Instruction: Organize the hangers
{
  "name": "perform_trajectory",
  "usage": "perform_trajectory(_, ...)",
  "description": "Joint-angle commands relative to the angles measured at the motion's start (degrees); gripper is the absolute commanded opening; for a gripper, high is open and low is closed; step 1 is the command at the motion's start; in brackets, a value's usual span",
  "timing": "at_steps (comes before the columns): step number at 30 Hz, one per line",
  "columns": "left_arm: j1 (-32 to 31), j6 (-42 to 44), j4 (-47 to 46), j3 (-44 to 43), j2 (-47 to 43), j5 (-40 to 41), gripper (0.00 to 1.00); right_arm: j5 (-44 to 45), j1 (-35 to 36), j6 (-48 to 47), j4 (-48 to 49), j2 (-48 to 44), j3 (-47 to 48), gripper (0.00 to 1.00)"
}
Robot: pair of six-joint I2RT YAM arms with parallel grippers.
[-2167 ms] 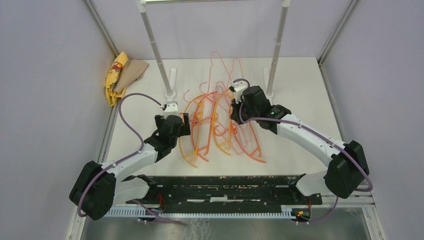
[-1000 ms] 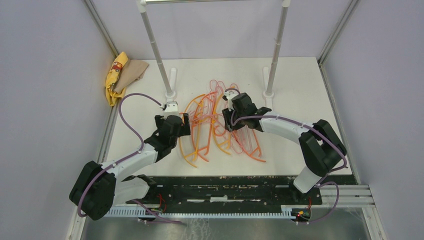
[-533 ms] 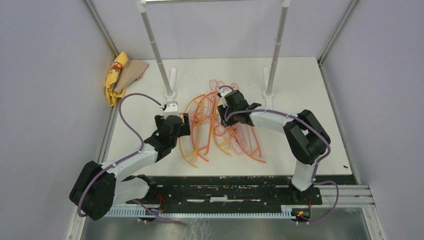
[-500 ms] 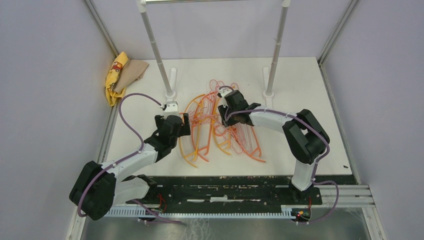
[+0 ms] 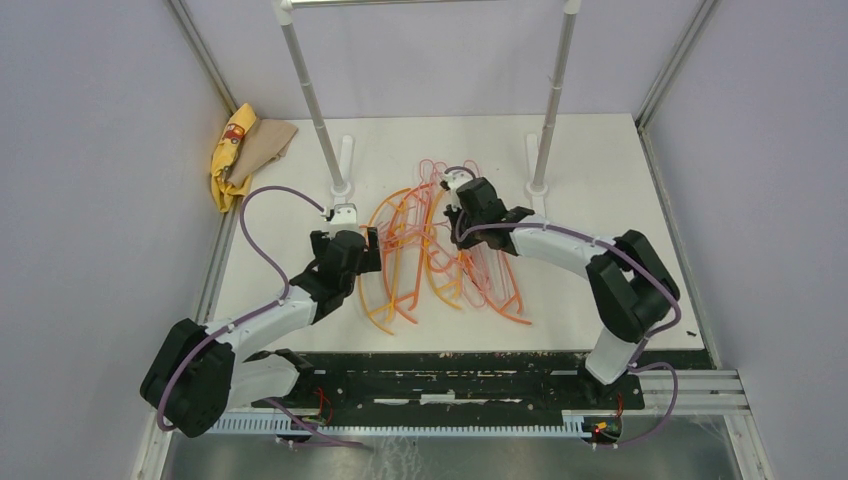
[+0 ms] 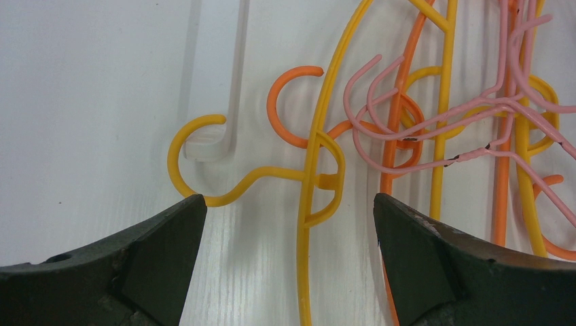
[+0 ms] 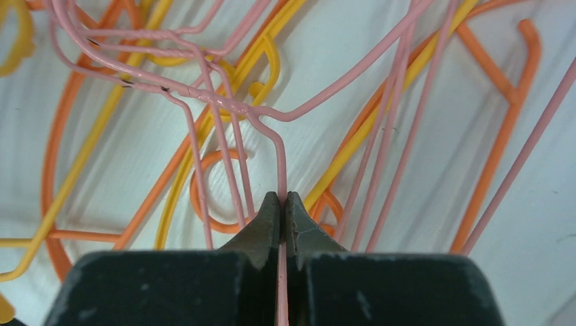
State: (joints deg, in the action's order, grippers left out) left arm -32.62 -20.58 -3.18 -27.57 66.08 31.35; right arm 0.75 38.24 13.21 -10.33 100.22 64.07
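Because the hangers (image 5: 437, 262) lie tangled in one heap at the middle of the top view, each one will probably drag its neighbours when pulled. The pink hanger (image 7: 282, 173) looks light, thin and springy, so the neck under the hook seems the best hold. The right pincer (image 7: 282, 198) is closed on this wire, at the bottom centre of its view. The left pincer (image 6: 289, 204) stands wide open, and the yellow hanger (image 6: 301, 272) runs between its jaws.
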Motion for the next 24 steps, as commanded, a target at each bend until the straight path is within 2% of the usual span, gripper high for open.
perform_trajectory(1,-0.2,0.4,-2.4,-0.3,-0.9,1.3,1.0,2.2,-0.1,2.1,3.5,-11.2,-1.1,0.01)
perform_trajectory(8,-0.2,0.3,-2.4,0.1,-1.5,2.9,1.0,-4.5,-4.9,9.1,7.5,-17.9,2.4,0.0)
perform_trajectory(15,-0.2,0.1,-2.8,0.5,-1.9,3.7,1.0,-18.5,-9.8,22.8,18.6,-13.6,15.7,0.01)
perform_trajectory(19,-0.2,0.2,-2.4,0.8,-2.8,4.4,1.0,-21.8,-10.0,26.6,21.3,-10.3,24.1,0.01)
perform_trajectory(24,-0.2,0.1,-2.4,1.2,-4.1,5.1,1.0,-24.2,-10.2,31.0,25.4,-8.6,28.9,0.01)
